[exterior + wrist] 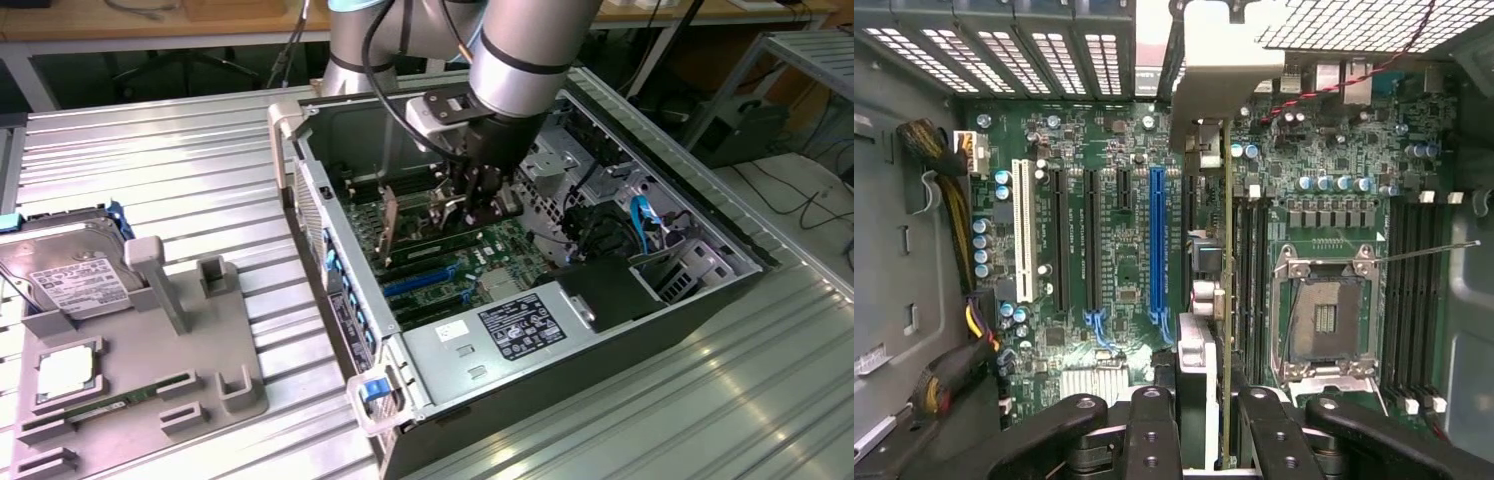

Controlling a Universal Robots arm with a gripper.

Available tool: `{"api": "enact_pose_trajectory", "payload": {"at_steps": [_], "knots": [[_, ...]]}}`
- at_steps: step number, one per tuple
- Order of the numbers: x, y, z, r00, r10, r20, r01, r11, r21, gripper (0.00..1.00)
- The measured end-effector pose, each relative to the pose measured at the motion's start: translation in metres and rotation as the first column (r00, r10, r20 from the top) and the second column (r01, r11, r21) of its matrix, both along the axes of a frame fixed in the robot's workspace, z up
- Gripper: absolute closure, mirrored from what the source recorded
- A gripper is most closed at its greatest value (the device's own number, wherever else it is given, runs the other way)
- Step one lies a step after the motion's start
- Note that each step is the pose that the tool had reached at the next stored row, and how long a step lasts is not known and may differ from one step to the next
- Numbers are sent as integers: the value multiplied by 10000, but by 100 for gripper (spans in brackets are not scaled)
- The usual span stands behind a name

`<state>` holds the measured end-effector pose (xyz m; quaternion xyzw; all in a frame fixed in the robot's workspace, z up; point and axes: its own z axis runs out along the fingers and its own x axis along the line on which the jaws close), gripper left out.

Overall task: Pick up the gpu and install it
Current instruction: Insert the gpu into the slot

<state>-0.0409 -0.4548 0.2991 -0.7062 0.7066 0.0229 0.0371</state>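
Observation:
The gpu [1225,290] shows edge-on in the wrist view as a thin tan card. Its pale metal bracket [1219,60] is at the end nearest the case's vented rear wall. My gripper [1204,425] is shut on the card's other end, with a black finger [1152,430] on each side. The card stands upright over the motherboard, just beside the blue slot [1157,240]. I cannot tell whether it is seated in a slot. In the exterior view my gripper [470,205] reaches down inside the open computer case [694,290], with the gpu [390,225] below it.
A CPU socket [1324,315] and memory slots lie beside the card. Yellow and black cables [949,170] run along one case wall. On the exterior view's left, a grey fixture [200,340] holds a hard drive [74,275] and a green memory stick [100,408].

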Motion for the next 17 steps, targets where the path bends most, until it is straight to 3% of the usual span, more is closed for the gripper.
{"api": "enact_pose_trajectory", "payload": {"at_steps": [3, 10, 11, 12, 13, 14, 17], "knots": [[0, 0, -25, 10000, -3, -1, 3, 10000, 58, 72], [-25, 0, -80, 10000, -31, -26, 31, 10000, 59, 72], [-71, -82, -104, 9997, -227, -28, 227, 9997, 62, 72], [-189, -83, -121, 9996, -273, -29, 273, 9996, 60, 72], [-206, -171, -168, 9996, -273, -27, 273, 9996, -39, 72], [-206, -168, -177, 9996, -272, -23, 271, 9995, -169, 72], [-246, -164, -257, 9997, -231, -31, 230, 9996, -171, 72]]}}
